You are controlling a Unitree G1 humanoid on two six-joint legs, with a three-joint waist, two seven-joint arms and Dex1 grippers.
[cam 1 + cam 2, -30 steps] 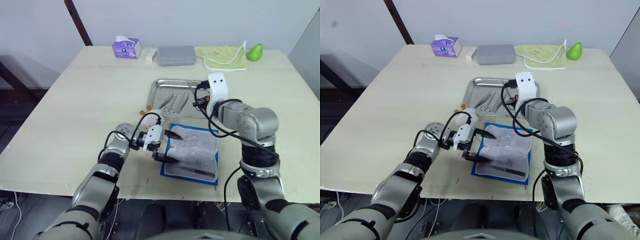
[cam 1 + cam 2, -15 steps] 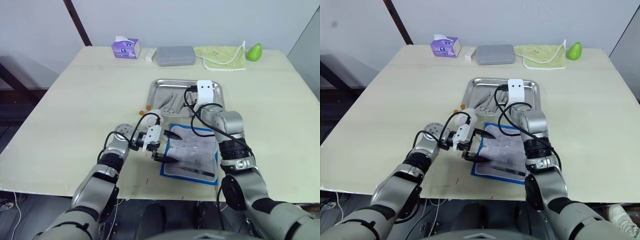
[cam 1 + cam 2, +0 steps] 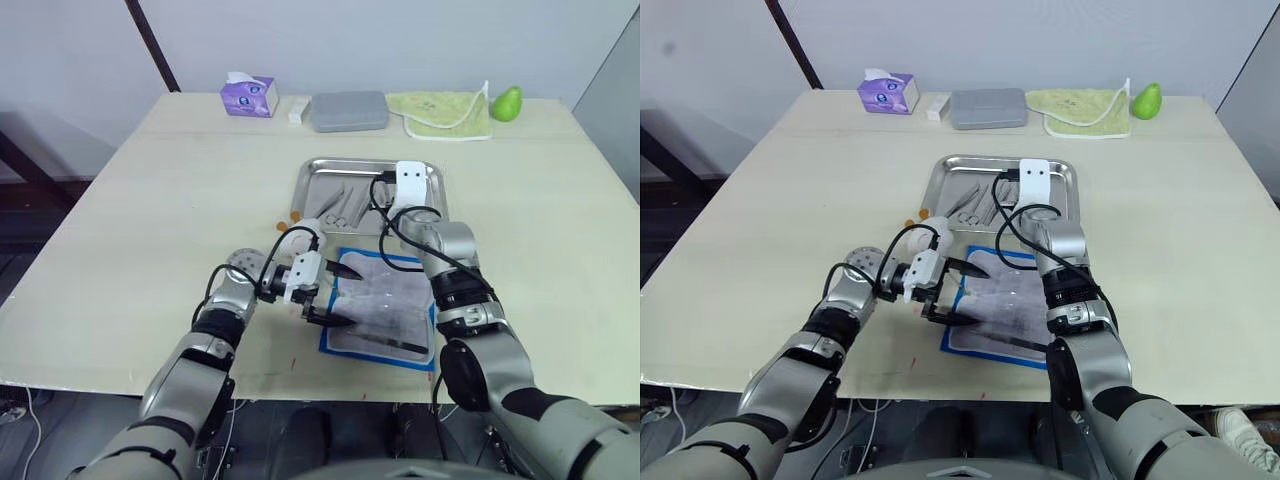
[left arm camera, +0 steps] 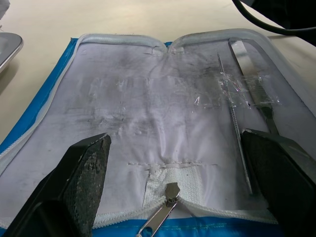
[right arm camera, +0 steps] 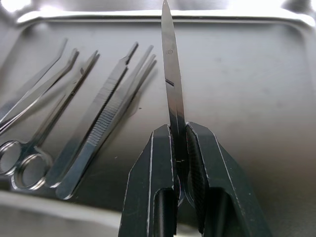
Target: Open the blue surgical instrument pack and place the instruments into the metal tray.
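Left gripper (image 3: pixel 328 295) sits at the left edge of the pack (image 3: pixel 384 309), fingers (image 4: pixel 81 170) spread wide, holding nothing. Wrist view puts them either side of the zipper pull (image 4: pixel 163 210).

Pack lies open flat near the front edge of the bench (image 3: pixel 150 210), pale lining up, blue border showing round it. Two instruments (image 4: pixel 247 106) remain in the lining: a thin probe-like one and a flat-handled one, both under a clear strap (image 4: pixel 242 91) on the side nearest the bench's front edge.

Tray (image 3: pixel 316 180) is just behind the pack, mid-bench. Its left half holds scissors (image 5: pixel 29 148) and several forceps/tweezers (image 5: pixel 106 113), lying side by side, roughly parallel.

Right gripper (image 5: pixel 178 148) is over the right part of the tray, fingers closed on a slim pointed tool (image 5: pixel 170 74). The tool sticks out straight ahead between the fingers, tip aimed at the tray's far rim. Can't tell whether the tip touches the tray floor.

Back edge of the bench, left to right: purple tissue box (image 3: pixel 250 96), small white block (image 3: pixel 296 110), grey case (image 3: pixel 348 110), yellow-green cloth (image 3: pixel 445 112), green pear-shaped object (image 3: pixel 507 102). All well apart from the tray. Small orange bits (image 3: pixel 286 220) lie on the bench just left of the tray's front corner.
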